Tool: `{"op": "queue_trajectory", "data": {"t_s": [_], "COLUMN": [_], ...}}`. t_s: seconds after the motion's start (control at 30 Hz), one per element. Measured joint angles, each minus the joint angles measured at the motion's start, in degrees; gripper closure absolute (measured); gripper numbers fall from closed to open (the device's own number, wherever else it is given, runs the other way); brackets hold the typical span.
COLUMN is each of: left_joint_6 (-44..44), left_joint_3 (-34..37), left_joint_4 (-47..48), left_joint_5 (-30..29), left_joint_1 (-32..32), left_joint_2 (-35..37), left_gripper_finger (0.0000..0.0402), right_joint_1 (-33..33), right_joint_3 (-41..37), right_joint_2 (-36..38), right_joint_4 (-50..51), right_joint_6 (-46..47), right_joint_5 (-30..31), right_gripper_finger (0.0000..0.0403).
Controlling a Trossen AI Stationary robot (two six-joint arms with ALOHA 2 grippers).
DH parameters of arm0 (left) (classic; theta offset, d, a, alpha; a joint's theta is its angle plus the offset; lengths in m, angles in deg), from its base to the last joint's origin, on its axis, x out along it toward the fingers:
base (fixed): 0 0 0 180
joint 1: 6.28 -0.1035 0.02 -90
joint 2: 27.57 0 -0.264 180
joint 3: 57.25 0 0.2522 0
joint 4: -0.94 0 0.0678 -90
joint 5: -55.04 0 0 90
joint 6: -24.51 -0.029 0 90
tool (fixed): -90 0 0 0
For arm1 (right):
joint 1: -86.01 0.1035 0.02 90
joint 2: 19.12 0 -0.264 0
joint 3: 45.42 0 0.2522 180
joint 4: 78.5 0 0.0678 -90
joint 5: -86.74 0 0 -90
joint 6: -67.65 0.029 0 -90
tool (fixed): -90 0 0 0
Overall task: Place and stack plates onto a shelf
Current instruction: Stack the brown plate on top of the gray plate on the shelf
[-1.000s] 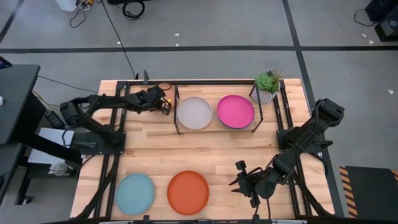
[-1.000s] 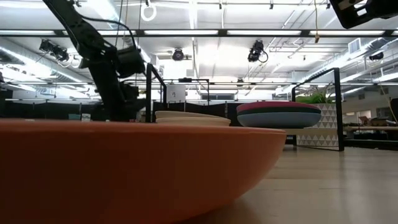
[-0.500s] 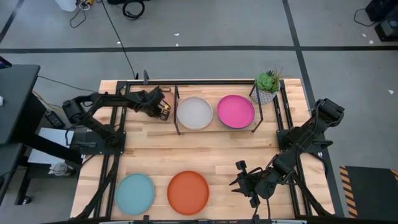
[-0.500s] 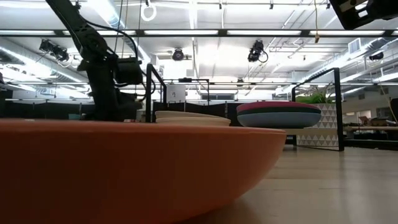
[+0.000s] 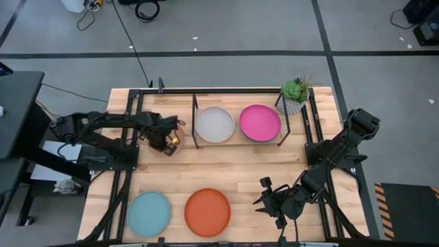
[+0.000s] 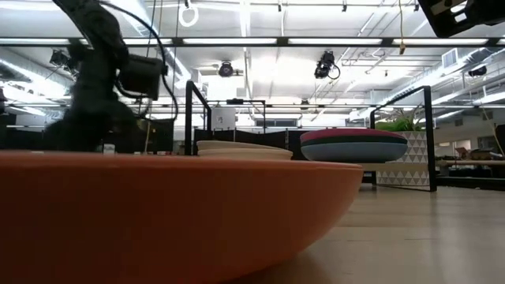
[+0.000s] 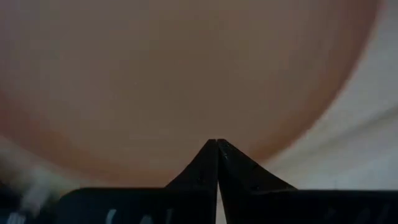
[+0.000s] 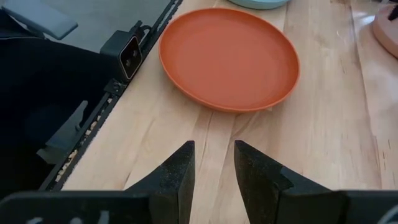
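The shelf (image 5: pixel 194 137) stands at the table's far middle. On it rest a pale cream-grey plate (image 5: pixel 215 124) topping the left stack (image 6: pixel 245 148) and a magenta plate (image 5: pixel 260 123) topping the right stack (image 6: pixel 353 136). A light aqua plate (image 5: pixel 149 213) and an orange plate (image 5: pixel 207 212) lie flat near the table's near edge. My left gripper (image 5: pixel 170 141) hovers left of the shelf, shut on the rim of a peach plate; a blurred peach-toned round surface fills its wrist view. My right gripper (image 8: pixel 213 163) is open, right of the orange plate (image 8: pixel 229 56).
A potted plant (image 5: pixel 295 92) stands at the shelf's far right corner. Black frame rails run along the table's left side (image 5: pixel 129 178) and right side (image 5: pixel 317 130). Bare wood lies between the shelf and the two near plates.
My left gripper has drawn back from the shelf's left end with the peach plate, moving toward the table's near edge and a little to the left. The other plates and my right arm have kept still.
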Motion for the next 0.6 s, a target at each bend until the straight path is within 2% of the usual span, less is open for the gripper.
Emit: {"op": "queue_trajectory", "data": {"t_s": [0.33,0.5,0.6], "left_joint_6": [8.32,10.19,9.39], "left_joint_3": [-0.09,-0.09,-0.09], "left_joint_4": [4.29,2.18,-1.61], "left_joint_5": [0.14,-0.25,-2.45], "left_joint_1": [15.1,23.46,28.71], "left_joint_2": [8.92,10.25,10.14], "left_gripper_finger": [0.0392,0.0392,0.0392], "right_joint_1": [-0.01,0.0,0.0], "right_joint_3": [0.0,0.0,0.0], "right_joint_2": [-0.01,-0.02,-0.01], "right_joint_4": [-0.02,-0.09,-0.11], "right_joint_6": [-0.02,-0.31,-0.37], "right_joint_5": [0.0,0.0,0.0], "right_gripper_finger": [0.0284,0.0284,0.0284]}}
